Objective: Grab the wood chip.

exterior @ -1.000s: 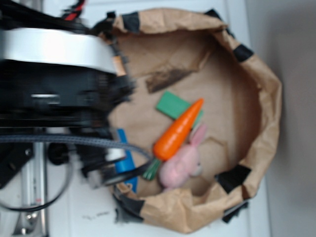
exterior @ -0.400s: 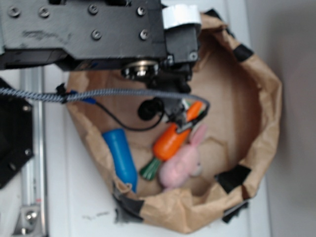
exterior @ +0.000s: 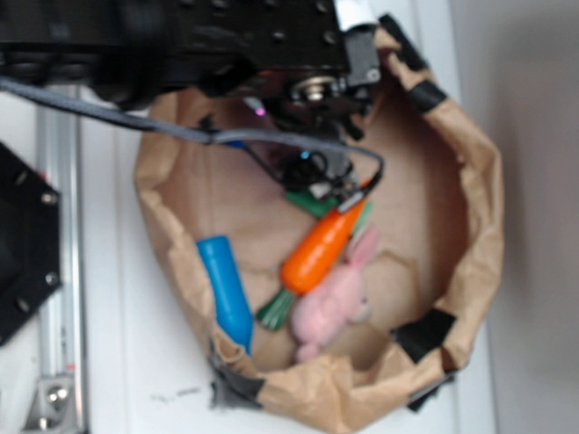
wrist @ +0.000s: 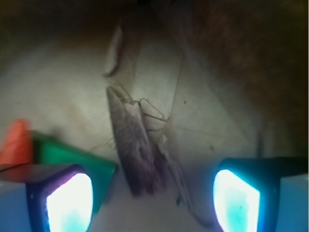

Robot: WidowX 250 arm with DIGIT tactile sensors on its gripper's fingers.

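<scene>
Hanging over the upper middle of the paper bag [exterior: 470,208], the gripper [wrist: 152,193] has its two glowing fingers [wrist: 67,200] spread wide with nothing held. In the wrist view the wood chip [wrist: 133,145], a long dark sliver, lies flat on the bag's brown floor in the gap between the fingers, nearer the left-hand one and touching neither. A green block [wrist: 67,157] sits just beside the chip on that side, with the tip of the carrot [wrist: 17,142] past it. From the exterior view the arm [exterior: 235,45] hides the chip; the carrot [exterior: 321,253], a pink rabbit [exterior: 330,303] and a blue cylinder [exterior: 226,289] lie lower in the bag.
</scene>
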